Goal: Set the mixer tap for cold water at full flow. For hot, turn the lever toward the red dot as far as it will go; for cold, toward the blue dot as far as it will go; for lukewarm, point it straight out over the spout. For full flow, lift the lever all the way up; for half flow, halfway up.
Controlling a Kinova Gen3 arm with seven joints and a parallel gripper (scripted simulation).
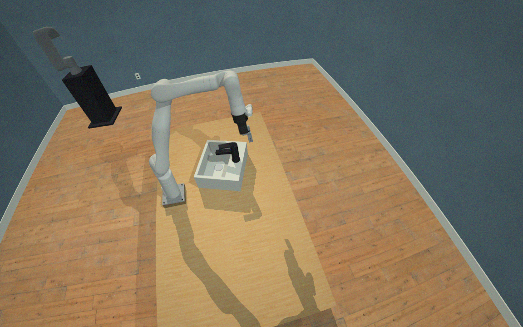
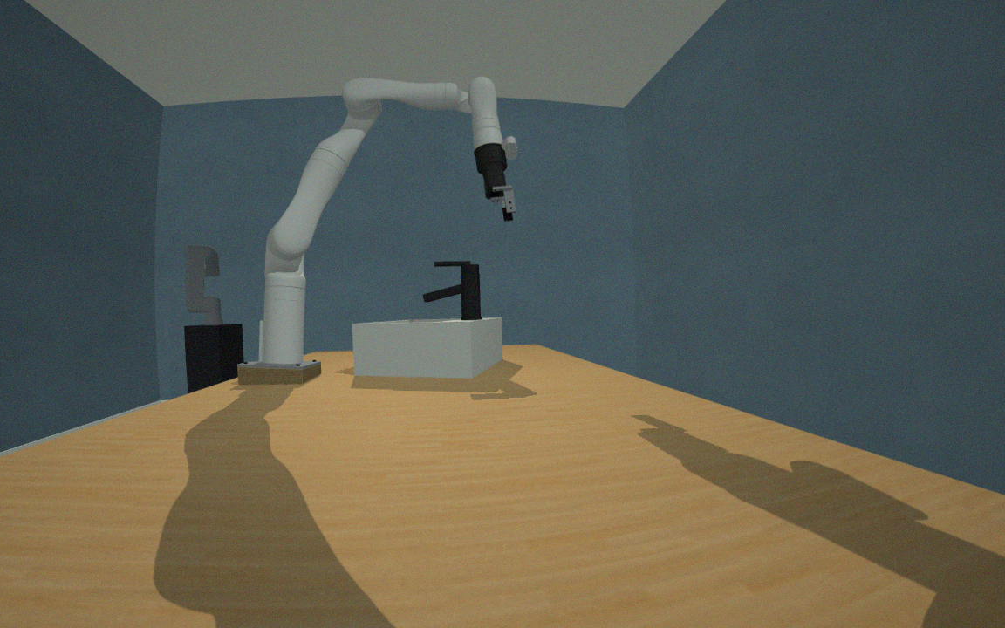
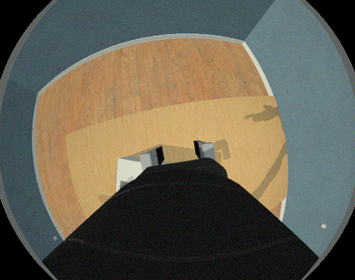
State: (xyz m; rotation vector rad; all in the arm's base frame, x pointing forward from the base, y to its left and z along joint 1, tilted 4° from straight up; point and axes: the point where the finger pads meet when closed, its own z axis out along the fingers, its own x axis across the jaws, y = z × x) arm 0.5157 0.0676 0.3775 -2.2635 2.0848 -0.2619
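A black mixer tap [image 1: 230, 151] stands at the right rim of a white basin [image 1: 220, 165] on the table. Its lever [image 2: 451, 265] lies flat on top and points out over the spout [image 2: 440, 293]. I cannot make out the red and blue dots. My gripper [image 1: 249, 136] is open and empty, high above and a little beyond the tap's side; it also shows in the exterior view [image 2: 506, 204]. In the wrist view my fingers stand apart with a corner of the basin [image 3: 127, 168] below them; the tap is hidden.
The arm's base [image 1: 172, 194] is bolted to the table left of the basin. A black pedestal [image 1: 90, 97] with a grey object on top stands on the floor at the far left corner.
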